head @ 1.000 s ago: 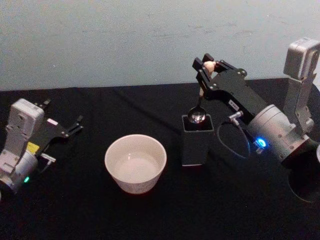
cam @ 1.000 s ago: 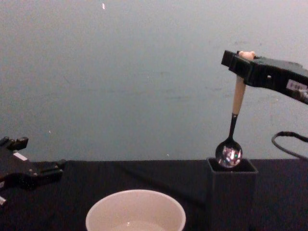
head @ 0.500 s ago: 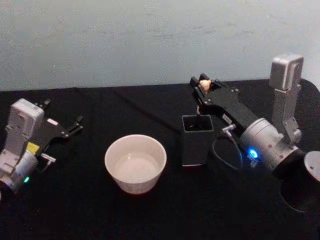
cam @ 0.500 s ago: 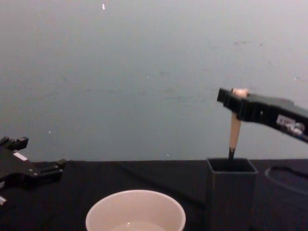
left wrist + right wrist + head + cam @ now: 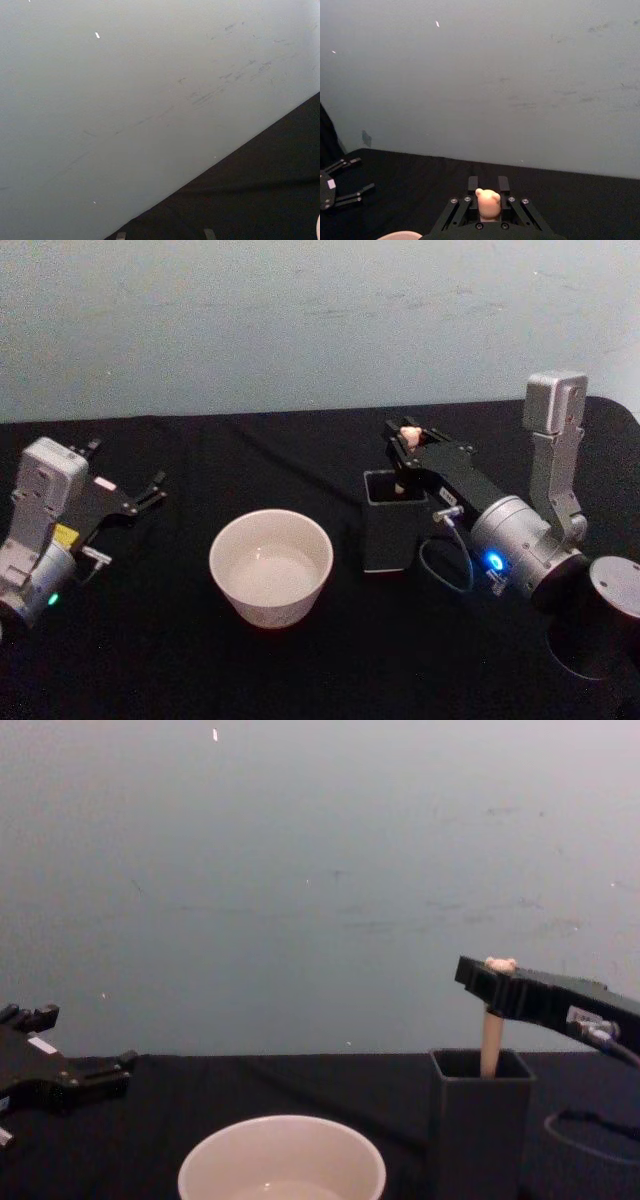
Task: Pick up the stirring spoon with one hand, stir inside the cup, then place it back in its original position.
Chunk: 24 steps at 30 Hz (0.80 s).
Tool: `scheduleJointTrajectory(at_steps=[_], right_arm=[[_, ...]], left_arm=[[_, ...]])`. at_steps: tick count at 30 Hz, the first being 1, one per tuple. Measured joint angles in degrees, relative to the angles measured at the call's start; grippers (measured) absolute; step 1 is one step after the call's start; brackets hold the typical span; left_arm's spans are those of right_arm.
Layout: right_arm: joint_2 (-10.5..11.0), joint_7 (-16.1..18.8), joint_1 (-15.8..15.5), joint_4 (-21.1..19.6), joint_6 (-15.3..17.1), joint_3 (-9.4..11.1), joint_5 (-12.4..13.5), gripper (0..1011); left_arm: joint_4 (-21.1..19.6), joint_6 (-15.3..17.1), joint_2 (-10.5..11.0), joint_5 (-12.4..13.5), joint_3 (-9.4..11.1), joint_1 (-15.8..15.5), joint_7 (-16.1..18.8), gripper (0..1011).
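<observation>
The right end effector (image 5: 408, 443) is gripping the spoon (image 5: 490, 1042), now sunk in the holder (image 5: 394, 520) beside the cup (image 5: 271, 565); further lowering, then release, seemingly remains, left end effector (image 5: 150, 490) idling open.

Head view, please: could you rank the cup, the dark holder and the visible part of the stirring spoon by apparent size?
1. the cup, widest
2. the dark holder, narrower
3. the stirring spoon, of which the handle top shows, held in the right gripper

No text, label or number can be read on anything here.
</observation>
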Motion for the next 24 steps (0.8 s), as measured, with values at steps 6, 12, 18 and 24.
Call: scheduleJointTrajectory(at_steps=[6,12,18,24], right_arm=[[-0.66,-1.16,-0.56,-0.08,1.55,0.31,-0.42,228],[-1.08,-1.79,-0.99,-0.38,2.72,0.58,-0.82,228],[-1.45,-2.25,-1.36,-0.62,3.88,0.84,-1.23,228],[-1.54,-2.34,-1.61,-0.76,4.74,0.97,-1.45,228]], left_arm=[[0.0,0.0,0.0,0.0,0.0,0.0,0.0,1001],[0.0,0.0,0.0,0.0,0.0,0.0,0.0,1001],[0.0,0.0,0.0,0.0,0.0,0.0,0.0,1001],[0.0,0.0,0.0,0.0,0.0,0.0,0.0,1001]])
